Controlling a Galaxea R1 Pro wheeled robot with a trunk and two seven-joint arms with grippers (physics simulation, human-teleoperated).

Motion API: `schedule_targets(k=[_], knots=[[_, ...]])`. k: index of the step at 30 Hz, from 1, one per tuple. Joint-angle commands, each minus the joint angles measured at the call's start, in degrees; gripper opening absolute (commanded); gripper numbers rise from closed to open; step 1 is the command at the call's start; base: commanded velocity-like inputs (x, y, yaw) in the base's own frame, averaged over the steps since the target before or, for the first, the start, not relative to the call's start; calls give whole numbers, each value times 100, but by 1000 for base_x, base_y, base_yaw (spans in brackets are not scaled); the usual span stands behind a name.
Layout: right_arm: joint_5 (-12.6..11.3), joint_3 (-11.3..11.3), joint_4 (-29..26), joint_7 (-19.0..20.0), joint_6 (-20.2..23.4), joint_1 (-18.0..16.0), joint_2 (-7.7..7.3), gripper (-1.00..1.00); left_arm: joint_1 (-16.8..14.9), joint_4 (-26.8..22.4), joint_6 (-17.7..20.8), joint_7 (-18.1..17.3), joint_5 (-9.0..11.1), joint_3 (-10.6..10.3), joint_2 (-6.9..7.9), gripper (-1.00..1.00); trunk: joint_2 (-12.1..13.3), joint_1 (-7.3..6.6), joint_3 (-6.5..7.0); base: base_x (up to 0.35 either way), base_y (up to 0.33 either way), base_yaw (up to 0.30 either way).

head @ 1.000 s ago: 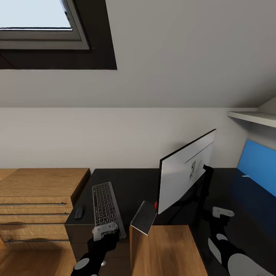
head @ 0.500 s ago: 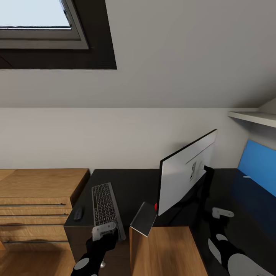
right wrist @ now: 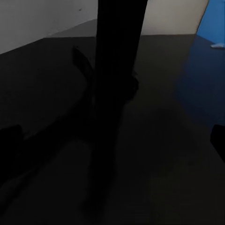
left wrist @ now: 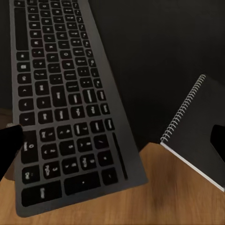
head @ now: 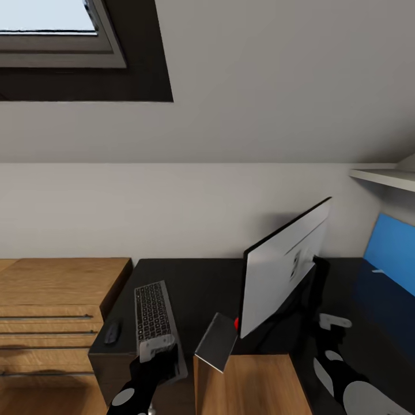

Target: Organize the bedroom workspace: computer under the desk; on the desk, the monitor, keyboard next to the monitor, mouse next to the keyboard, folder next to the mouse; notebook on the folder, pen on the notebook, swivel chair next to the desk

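Note:
The silver-framed keyboard lies on the black desk, its near end at the desk's front edge. My left gripper is open over that near end, one fingertip at the keyboard's side. The small dark mouse sits left of the keyboard. A grey spiral notebook rests tilted between keyboard and monitor. The monitor shows its pale back. My right gripper is open just short of the monitor's black stand.
A light wooden drawer chest stands left of the desk. A wooden surface lies in front, under the notebook's near edge. A blue wall panel and a white shelf are at the right. A roof window is overhead.
The whole picture has shifted slightly, so the camera has moved: the desk sits lower and the window higher. Both grippers keep their places by the keyboard and the stand.

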Motion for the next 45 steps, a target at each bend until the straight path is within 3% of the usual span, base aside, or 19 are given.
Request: schedule_targets(k=[1,10,19,45], knots=[[62,-32,4,-20,-15,-7,2,100,-8,-9,16,44,25,-14,5,100,-6,3,-8,236,0,0],[59,-33,-11,-20,-22,-7,-8,100,-8,-9,24,44,22,-15,5,100,-6,3,-8,90,0,0],[41,-58,-9,-20,-16,-7,-206,100,-8,-9,18,44,21,-24,5,100,-6,3,-8,121,-68,0],[40,-60,-15,-20,-23,-7,-253,100,-8,4,25,44,47,-24,5,100,-6,3,-8,97,-8,0]])
